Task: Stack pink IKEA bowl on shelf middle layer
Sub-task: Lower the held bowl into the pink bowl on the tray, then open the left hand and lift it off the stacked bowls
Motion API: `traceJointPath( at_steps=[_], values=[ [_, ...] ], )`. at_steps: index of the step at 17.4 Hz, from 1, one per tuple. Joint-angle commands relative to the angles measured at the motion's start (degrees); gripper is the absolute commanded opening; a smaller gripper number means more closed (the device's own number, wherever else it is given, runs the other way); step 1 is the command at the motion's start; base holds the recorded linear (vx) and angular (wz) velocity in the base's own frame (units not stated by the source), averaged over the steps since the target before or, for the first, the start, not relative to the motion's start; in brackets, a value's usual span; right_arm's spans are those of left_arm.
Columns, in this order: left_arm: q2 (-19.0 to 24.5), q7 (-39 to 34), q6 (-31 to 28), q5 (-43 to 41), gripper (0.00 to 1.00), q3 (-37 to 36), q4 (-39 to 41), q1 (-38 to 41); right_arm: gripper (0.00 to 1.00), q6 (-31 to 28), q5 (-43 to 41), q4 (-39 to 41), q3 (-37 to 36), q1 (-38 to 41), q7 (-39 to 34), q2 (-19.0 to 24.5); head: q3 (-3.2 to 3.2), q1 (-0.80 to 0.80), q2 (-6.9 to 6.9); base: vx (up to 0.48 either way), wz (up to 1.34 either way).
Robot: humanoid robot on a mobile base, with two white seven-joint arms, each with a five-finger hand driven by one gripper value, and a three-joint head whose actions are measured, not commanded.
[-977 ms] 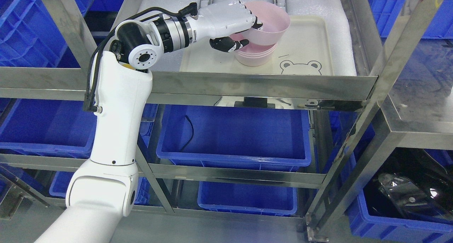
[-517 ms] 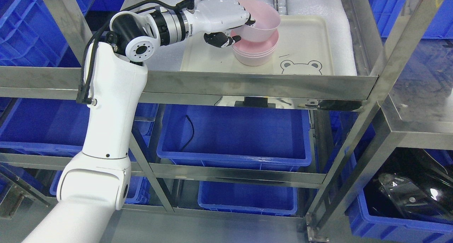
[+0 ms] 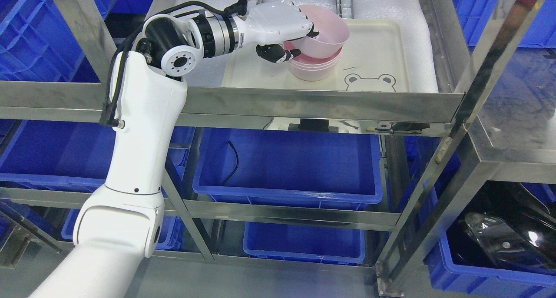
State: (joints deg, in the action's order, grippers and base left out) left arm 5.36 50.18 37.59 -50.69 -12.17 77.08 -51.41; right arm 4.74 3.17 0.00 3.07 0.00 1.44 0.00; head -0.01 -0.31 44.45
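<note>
A steel shelf [image 3: 321, 104] is carrying white foam padding [image 3: 391, 2], with a cream tray [image 3: 378, 50] lying on it.

You had no readable text, brand, label or number anywhere. Only mark was a line-drawn bear face [image 3: 369, 82] printed on the cream tray [image 3: 382, 50], near its front edge.

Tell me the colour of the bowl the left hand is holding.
Pale pink, matching the stack beneath it; the bowl shows clearly in the head view.
</note>
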Motion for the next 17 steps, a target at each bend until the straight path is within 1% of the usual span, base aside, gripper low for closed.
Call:
traceJointPath(
  at_steps=[1, 2, 4, 6, 8, 9, 11, 12, 14, 17],
  values=[
    [-1.05, -0.08, 0.03, -0.12, 0.6, -0.05, -0.53, -0.09, 1.0, 0.01, 0.0, 1.0, 0.0, 1.32, 0.05, -1.0, 0.0, 0.0, 0.0, 0.0, 0.0],
    [-0.7, -0.08, 0.03, -0.12, 0.7, 0.22, -0.26, -0.26, 1.0, 0.01, 0.0, 1.0, 0.0, 1.32, 0.05, -1.0, 0.0, 0.0, 0.0, 0.0, 0.0],
    [-0.78, -0.08, 0.2, 0.23, 0.79, 3.19, 0.26, -0.7, 1.0, 0.01, 0.0, 1.0, 0.0, 1.32, 0.05, -1.0, 0.0, 0.0, 0.0, 0.0, 0.0],
    [-1.4, 0.09, 0.12, 1.11, 0.81, 6.53, 1.32, -3.33, 1.0, 0.01, 0.0, 1.0, 0.0, 1.32, 0.05, -1.0, 0.0, 0.0, 0.0, 0.0, 0.0],
    [-3.06, 0.09, -0.5, 6.1, 0.81, 8.65, 1.23, -5.88, 1.0, 0.01, 0.0, 1.0, 0.0, 1.32, 0.05, -1.0, 0.0, 0.0, 0.0, 0.0, 0.0],
    [-4.36, 0.01, -2.5, 10.13, 0.81, 9.44, 1.23, -6.41, 1.0, 0.01, 0.0, 1.0, 0.0, 1.32, 0.05, -1.0, 0.0, 0.0, 0.0, 0.0, 0.0],
    [-4.36, -0.08, -8.82, 16.98, 0.81, 10.24, 1.58, -5.98, 1.0, 0.01, 0.0, 1.0, 0.0, 1.32, 0.05, -1.0, 0.0, 0.0, 0.0, 0.0, 0.0],
    [-4.36, -0.6, -10.76, 22.16, 0.81, 9.46, 1.58, -5.72, 1.0, 0.01, 0.0, 1.0, 0.0, 1.32, 0.05, -1.0, 0.0, 0.0, 0.0, 0.0, 0.0],
    [-4.36, -1.4, -13.06, 32.71, 0.81, 3.77, 1.58, -3.27, 1.0, 0.01, 0.0, 1.0, 0.0, 1.32, 0.05, -1.0, 0.0, 0.0, 0.0, 0.0, 0.0],
    [-4.36, -2.54, -13.24, 33.37, 0.81, -0.74, 3.15, 1.04, 1.0, 0.01, 0.0, 1.0, -0.08, 1.32, 0.05, -1.0, 0.0, 0.0, 0.0, 0.0, 0.0]
  ],
)
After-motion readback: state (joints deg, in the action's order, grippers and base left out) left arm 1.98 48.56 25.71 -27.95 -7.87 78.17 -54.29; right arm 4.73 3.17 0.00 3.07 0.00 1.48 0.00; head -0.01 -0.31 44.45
